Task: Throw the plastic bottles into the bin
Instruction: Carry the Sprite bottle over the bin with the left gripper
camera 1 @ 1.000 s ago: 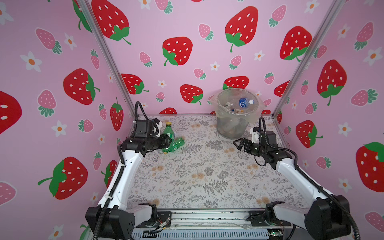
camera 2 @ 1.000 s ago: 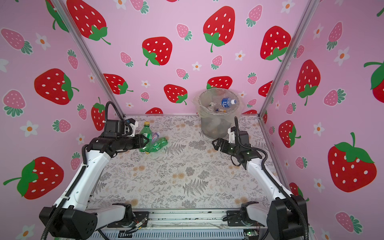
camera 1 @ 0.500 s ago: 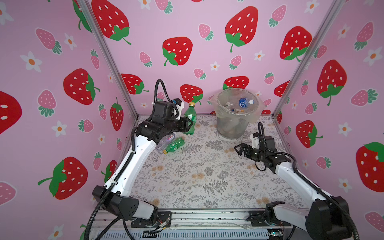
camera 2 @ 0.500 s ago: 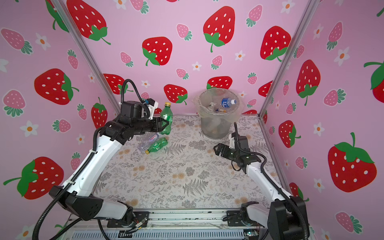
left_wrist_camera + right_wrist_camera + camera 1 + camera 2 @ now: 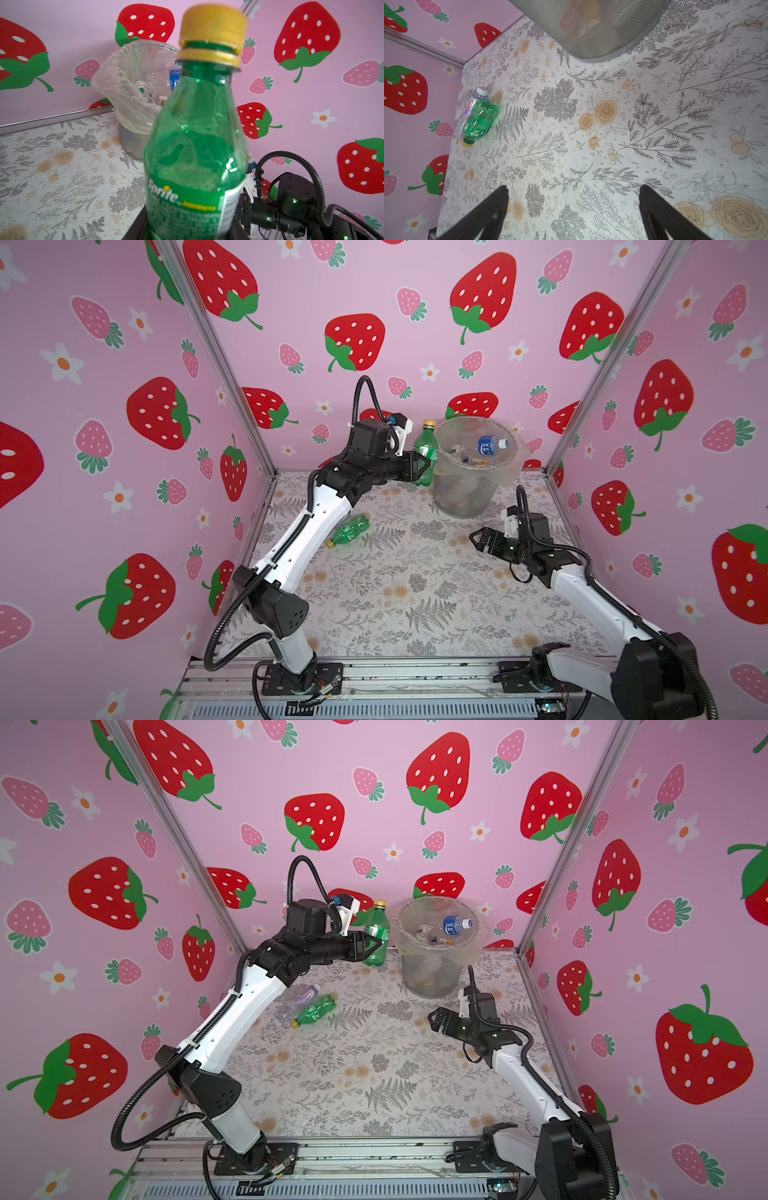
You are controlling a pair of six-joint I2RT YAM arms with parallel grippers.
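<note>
A green bottle (image 5: 426, 443) (image 5: 376, 932) (image 5: 197, 145) with a yellow cap is held upright off the table (image 5: 395, 593). It is just left of the bin (image 5: 465, 497) (image 5: 432, 977) (image 5: 128, 83), and its cap is about level with the bin's rim. The left gripper (image 5: 427, 462) (image 5: 376, 945) is closed around the bottle's lower body, at the label.

The bin stands at the far side of the table, right of the middle. A blue-labelled bottle (image 5: 488, 445) (image 5: 455, 924) lies on top of other clear ones inside it.

A second green bottle (image 5: 349, 531) (image 5: 313, 1011) (image 5: 478, 122) lies on its side on the table near the left wall. It touches a clear bottle (image 5: 297, 1000) (image 5: 469, 106) with a pink label.

The right gripper (image 5: 478, 537) (image 5: 436, 1017) (image 5: 574, 187) hangs low over the table on the near side of the bin, with its jaws spread wide and nothing between them.
</note>
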